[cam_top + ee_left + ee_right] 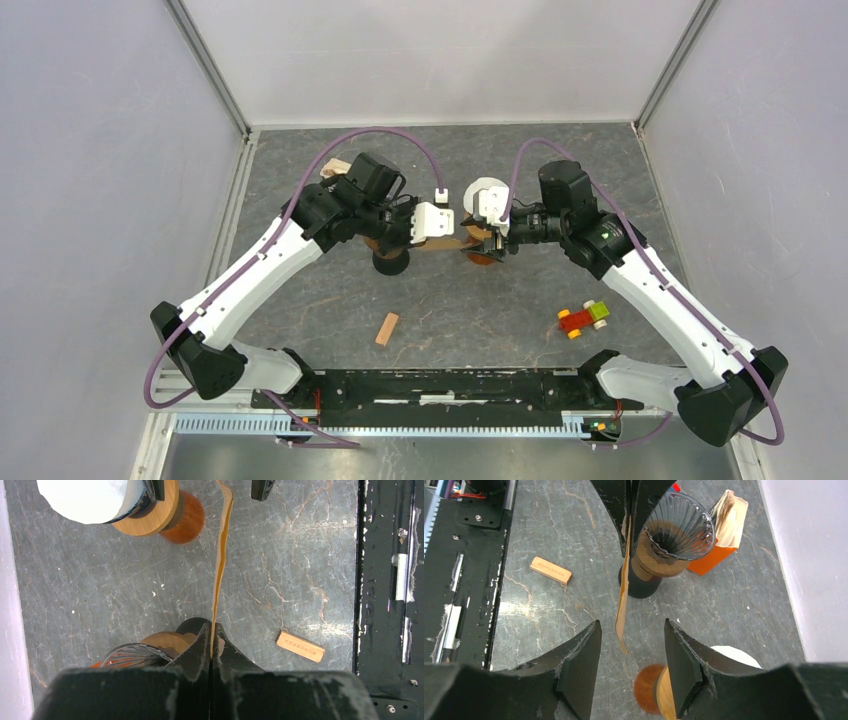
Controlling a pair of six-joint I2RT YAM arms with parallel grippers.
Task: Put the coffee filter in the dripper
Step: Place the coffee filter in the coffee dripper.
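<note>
White arms (pixel 258 264), black joints (pixel 207 362), purple cables (pixel 385 131)

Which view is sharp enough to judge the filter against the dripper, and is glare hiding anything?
Top external: even light, soft shadows, filter only a small brown strip. Left wrist: filter edge crisp, left tool dark and close; pale glare on the table hides nothing. Right wrist: glass dripper sharp, right tool and the wooden stand at the bottom blurred.
</note>
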